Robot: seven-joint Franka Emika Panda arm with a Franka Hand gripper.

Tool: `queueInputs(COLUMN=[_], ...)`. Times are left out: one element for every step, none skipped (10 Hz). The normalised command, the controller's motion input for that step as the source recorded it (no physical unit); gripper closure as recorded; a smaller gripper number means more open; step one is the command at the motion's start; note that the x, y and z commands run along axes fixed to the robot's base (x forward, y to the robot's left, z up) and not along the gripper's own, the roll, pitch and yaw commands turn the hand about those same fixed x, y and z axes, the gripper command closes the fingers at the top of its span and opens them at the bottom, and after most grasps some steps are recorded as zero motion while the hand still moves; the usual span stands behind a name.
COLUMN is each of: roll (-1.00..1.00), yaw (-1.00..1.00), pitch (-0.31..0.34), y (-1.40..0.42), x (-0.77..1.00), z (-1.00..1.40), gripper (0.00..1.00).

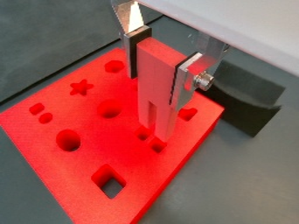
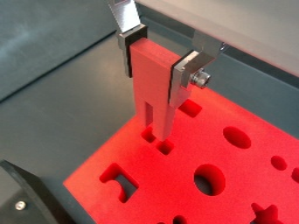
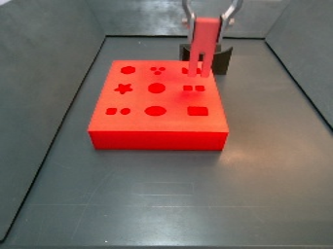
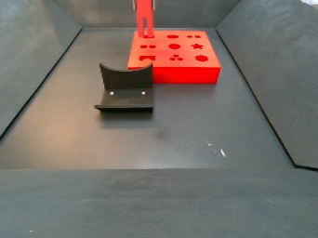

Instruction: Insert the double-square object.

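Red peg: the double-square object (image 1: 158, 92), a long slim red plastic peg, hangs upright with its two square prongs pointing down at the block.
Prongs: in a wrist view the two prong tips (image 2: 160, 121) sit right at a pair of small square holes in the block top; whether they have entered cannot be told.
Grip: the gripper (image 1: 160, 54) is clamped on the peg's upper part, one flat silver finger with a dark pad (image 1: 136, 39) on each narrow side.
Gripper place: above the far edge of the block in a side view (image 3: 204, 21), over the side nearest the dark stand.
Block: the big flat red foam block (image 3: 156, 102) lies on the floor, its top cut with holes: star, circles, square, small paired squares.
Stand: the dark grey curved stand (image 4: 125, 89) rests on the floor, close to the block in that side view; its dark body also shows just beyond the block edge in a wrist view (image 1: 247, 101).
Floor: dark grey bin floor (image 4: 162, 139) with sloped walls around it.
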Motion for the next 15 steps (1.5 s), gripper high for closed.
queueInputs(roll=[0.0,0.0,0.0,0.0,-0.03,-0.03,0.0,0.0,0.0,0.0,0.0,0.0,0.0,0.0,0.01], yaw=[0.0,0.0,0.0,0.02,0.15,0.18,0.17,0.15,0.15,0.08,0.01,0.0,0.0,0.0,0.0], pitch=[0.043,0.021,0.027,0.0,-0.017,-0.031,-0.026,-0.014,-0.037,-0.033,-0.027,-0.017,-0.027,-0.034,0.0], y=[-0.01,0.0,0.0,0.0,-0.04,0.0,0.0,0.0,0.0,0.0,0.0,0.0,0.0,0.0,0.0], x=[0.0,0.0,0.0,0.0,0.11,0.1,0.0,-0.08,0.0,0.09,0.12,0.11,0.09,0.07,0.0], z=[-0.36,-0.35,-0.31,-0.22,-0.2,-0.2,-0.25,-0.26,-0.28,-0.39,-0.57,-0.6,-0.58,-0.48,0.0], gripper=[1.0,1.0,1.0,1.0,1.0,1.0,1.0,1.0,1.0,1.0,1.0,1.0,1.0,1.0,1.0])
